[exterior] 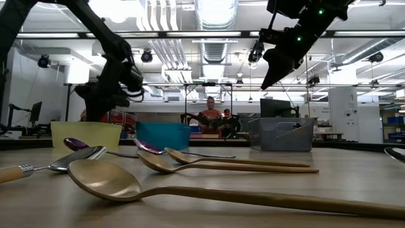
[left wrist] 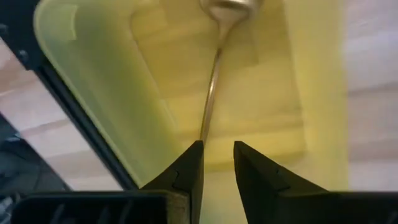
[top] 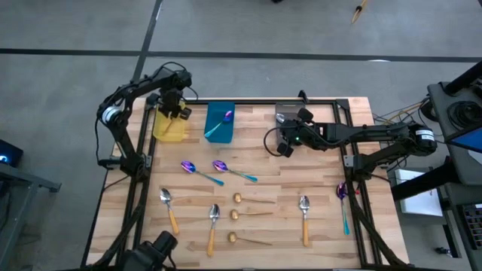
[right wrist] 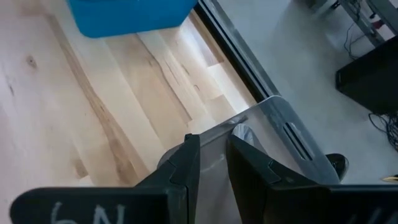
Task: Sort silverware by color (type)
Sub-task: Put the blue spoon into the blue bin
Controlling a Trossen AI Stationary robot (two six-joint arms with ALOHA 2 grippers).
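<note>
My left gripper [top: 174,113] hangs over the yellow bin [top: 167,128], open by a narrow gap [left wrist: 217,149]. A gold spoon [left wrist: 214,74] lies inside that bin, its handle end at one fingertip. My right gripper [top: 285,143] hovers closed on a silver spoon at the near side of the grey bin [top: 288,114], fingers [right wrist: 213,146] above its wall. On the table lie purple spoons with teal handles [top: 194,170], [top: 230,170], [top: 343,199], silver spoons with orange handles [top: 169,207], [top: 213,224], [top: 305,218], and three gold spoons [top: 251,199]. One purple spoon [top: 227,118] rests in the blue bin [top: 219,124]. My left gripper stands over the gold spoon's handle end [left wrist: 204,134], which runs up to one fingertip [left wrist: 194,158]. I cannot tell whether it touches. The gap between the fingers shows bare yellow bin floor.
The three bins line the far edge of the wooden table [top: 301,173]. A dark frame [top: 143,181] borders the table's left, right and far sides. Bare wood lies between the bins and the spoons. A person [exterior: 211,114] stands far off in the room.
</note>
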